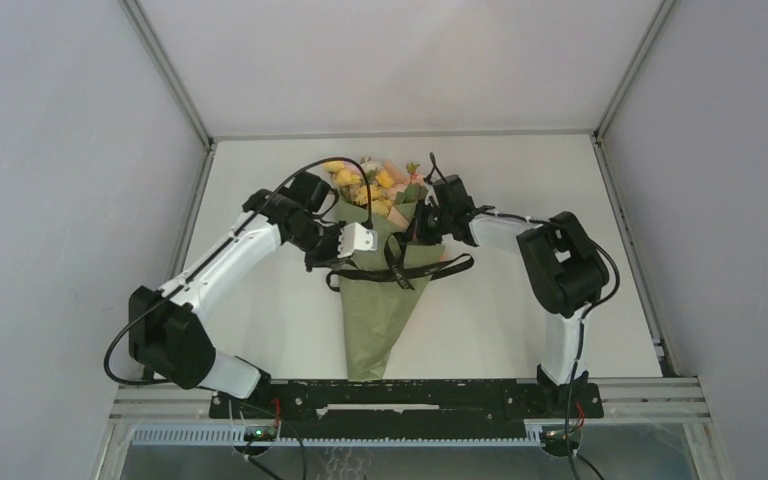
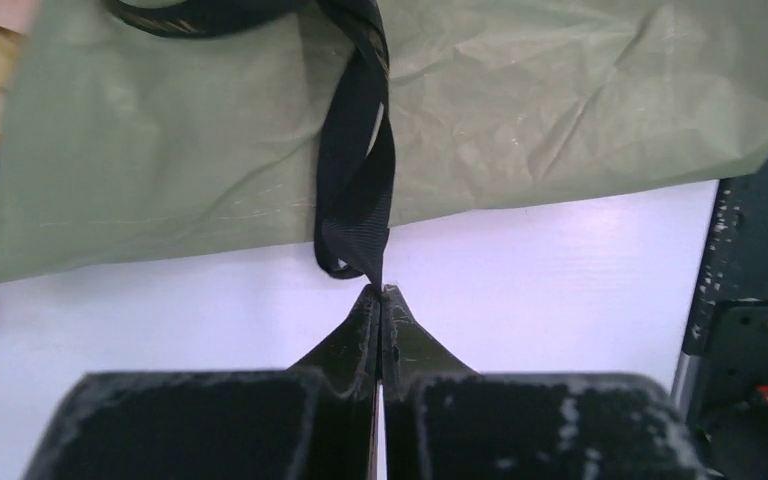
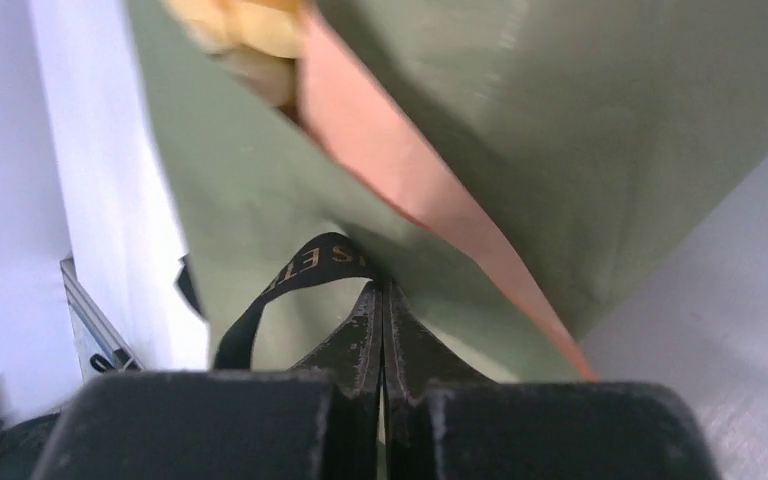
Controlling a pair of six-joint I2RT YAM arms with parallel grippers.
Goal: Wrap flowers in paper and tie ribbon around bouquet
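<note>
The bouquet lies on the white table, its flowers (image 1: 370, 185) at the far end and the olive paper (image 1: 375, 320) cone pointing toward me. A black ribbon (image 1: 400, 268) crosses its middle, with loops out to both sides. My left gripper (image 1: 343, 258) is at the cone's left edge. In the left wrist view it (image 2: 380, 288) is shut on a twisted ribbon (image 2: 355, 190) strand that runs from the paper (image 2: 190, 150). My right gripper (image 1: 422, 230) is at the right edge. In its view it (image 3: 380, 285) is shut on the gold-lettered ribbon (image 3: 290, 275) against the paper (image 3: 580, 130). The peach lining (image 3: 400, 170) shows.
A black mounting rail (image 1: 400, 395) runs along the near edge and shows at the right of the left wrist view (image 2: 750, 300). Grey walls and metal frame posts (image 1: 170, 75) enclose the table (image 1: 520, 320). Arm cables (image 1: 310, 170) arch over the flowers.
</note>
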